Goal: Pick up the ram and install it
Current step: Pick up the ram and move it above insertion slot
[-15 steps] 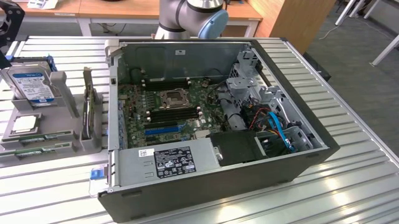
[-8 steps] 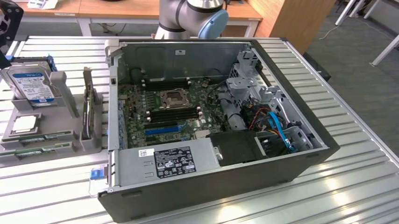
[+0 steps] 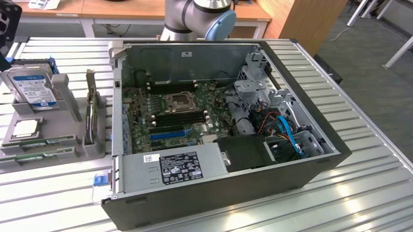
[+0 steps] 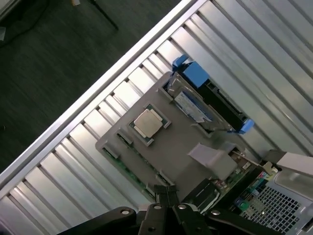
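Note:
Two ram sticks point(image 3: 44, 143) stand on edge in slots at the front of a grey holder point(image 3: 65, 121) on the exterior view's left, beside the open computer case point(image 3: 226, 193). From the wrist view, one green ram stick point(image 4: 128, 170) runs along the holder's edge, a little way from my fingertips. My gripper point(image 4: 166, 194) hangs above the holder, shut, with nothing between its fingers. The motherboard point(image 3: 174, 113) lies exposed inside the case, its long black memory slots point(image 3: 177, 118) flanking the processor socket.
The holder also carries a blue-labelled hard drive point(image 3: 31, 87), a square silver processor point(image 3: 26, 128) and an upright expansion card point(image 3: 94, 116). Cables and a drive cage point(image 3: 271, 116) crowd the case's right side. The slatted metal table point(image 3: 361, 193) ends near the holder.

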Controlling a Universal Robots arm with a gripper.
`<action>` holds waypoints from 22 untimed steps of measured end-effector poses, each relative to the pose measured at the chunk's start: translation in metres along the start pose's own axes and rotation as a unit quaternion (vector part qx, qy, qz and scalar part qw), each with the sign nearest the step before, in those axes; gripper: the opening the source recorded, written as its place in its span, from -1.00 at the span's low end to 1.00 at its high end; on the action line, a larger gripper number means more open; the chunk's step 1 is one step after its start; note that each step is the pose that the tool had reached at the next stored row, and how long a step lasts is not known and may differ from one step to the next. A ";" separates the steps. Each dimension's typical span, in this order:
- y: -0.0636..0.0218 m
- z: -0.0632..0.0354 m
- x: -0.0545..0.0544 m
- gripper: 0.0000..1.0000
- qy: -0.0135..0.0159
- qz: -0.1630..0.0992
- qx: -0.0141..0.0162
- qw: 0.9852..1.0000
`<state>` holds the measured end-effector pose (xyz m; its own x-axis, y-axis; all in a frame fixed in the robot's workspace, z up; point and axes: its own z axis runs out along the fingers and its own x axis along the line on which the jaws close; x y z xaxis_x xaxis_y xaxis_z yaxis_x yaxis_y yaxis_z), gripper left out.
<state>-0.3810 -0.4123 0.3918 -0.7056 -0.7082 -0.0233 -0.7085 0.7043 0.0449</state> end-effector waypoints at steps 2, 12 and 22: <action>0.0000 0.0000 0.000 -0.80 0.001 -0.017 0.000 1.000; 0.0000 0.0000 0.000 -0.80 0.005 -0.104 -0.002 0.995; 0.0000 0.0000 0.000 -0.80 0.008 -0.188 -0.004 0.982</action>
<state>-0.3810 -0.4123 0.3918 -0.3942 -0.9187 -0.0233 -0.9184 0.3930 0.0450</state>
